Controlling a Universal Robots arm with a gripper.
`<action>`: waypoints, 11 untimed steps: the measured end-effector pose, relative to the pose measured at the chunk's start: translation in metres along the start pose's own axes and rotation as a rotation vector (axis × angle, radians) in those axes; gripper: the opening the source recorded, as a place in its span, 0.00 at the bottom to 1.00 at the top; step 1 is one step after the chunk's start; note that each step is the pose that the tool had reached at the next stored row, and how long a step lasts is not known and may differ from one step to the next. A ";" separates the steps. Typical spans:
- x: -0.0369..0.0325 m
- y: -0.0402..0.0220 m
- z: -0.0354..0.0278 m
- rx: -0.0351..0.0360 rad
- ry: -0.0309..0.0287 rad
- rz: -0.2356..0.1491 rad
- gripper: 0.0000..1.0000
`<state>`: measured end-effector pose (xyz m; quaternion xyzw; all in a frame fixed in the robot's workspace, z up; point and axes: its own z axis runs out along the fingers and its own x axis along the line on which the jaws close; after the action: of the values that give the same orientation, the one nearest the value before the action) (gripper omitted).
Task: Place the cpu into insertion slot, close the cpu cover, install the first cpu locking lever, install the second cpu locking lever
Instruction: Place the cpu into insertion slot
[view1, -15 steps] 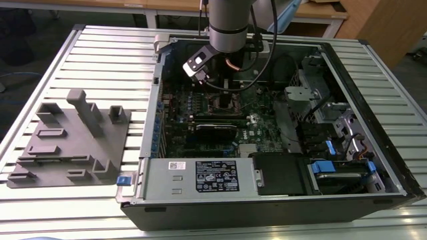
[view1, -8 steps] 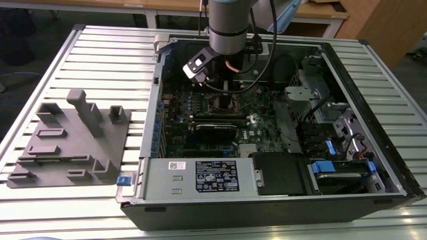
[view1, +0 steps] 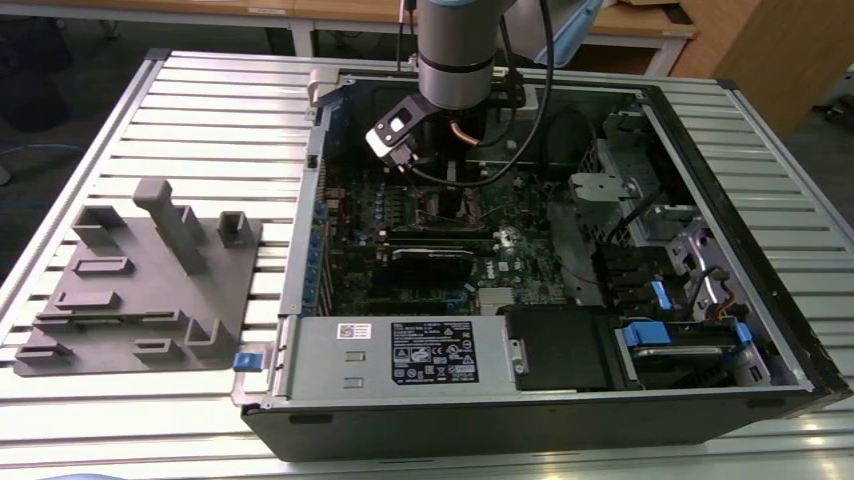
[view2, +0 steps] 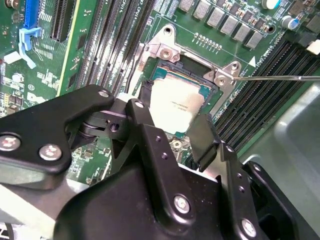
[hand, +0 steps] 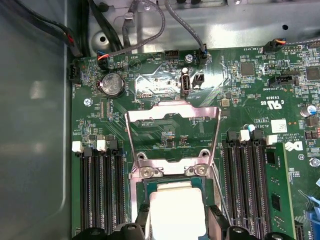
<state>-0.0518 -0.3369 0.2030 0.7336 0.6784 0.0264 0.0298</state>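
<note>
My gripper (view2: 172, 125) hangs over the insertion slot (view2: 165, 65) of the green motherboard (hand: 240, 100). Its black fingers (view2: 205, 142) sit against two opposite sides of the cpu (view2: 175, 105), shut on it. The cpu's silvery top faces up, and its green edge lies within the slot's metal rim, at or just above seat level. In the first wrist view the cpu (hand: 177, 210) lies between the fingertips (hand: 217, 222), and the cpu cover (hand: 172, 150) is swung open, standing raised beyond the slot. A thin locking lever (view2: 280, 77) sticks out sideways, unlatched. In the exterior view the gripper (view1: 445, 175) is inside the open computer case (view1: 747, 200).
Long black memory slots (hand: 102, 190) flank the slot on both sides. Cables (hand: 145, 30) run along the case wall. A grey fixture block (view1: 147, 280) lies on the slatted table at the exterior view's left. A labelled power supply (view1: 427, 350) and drive bays (view1: 667, 330) fill the case's near side.
</note>
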 end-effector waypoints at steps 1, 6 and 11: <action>0.0000 0.0000 0.0000 0.0000 0.0000 0.000 0.57; 0.0007 -0.0010 0.0038 0.0000 0.0019 0.000 0.57; 0.0008 -0.0012 0.0046 0.0005 0.0051 0.001 0.57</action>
<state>-0.0525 -0.3361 0.1983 0.7337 0.6783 0.0281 0.0278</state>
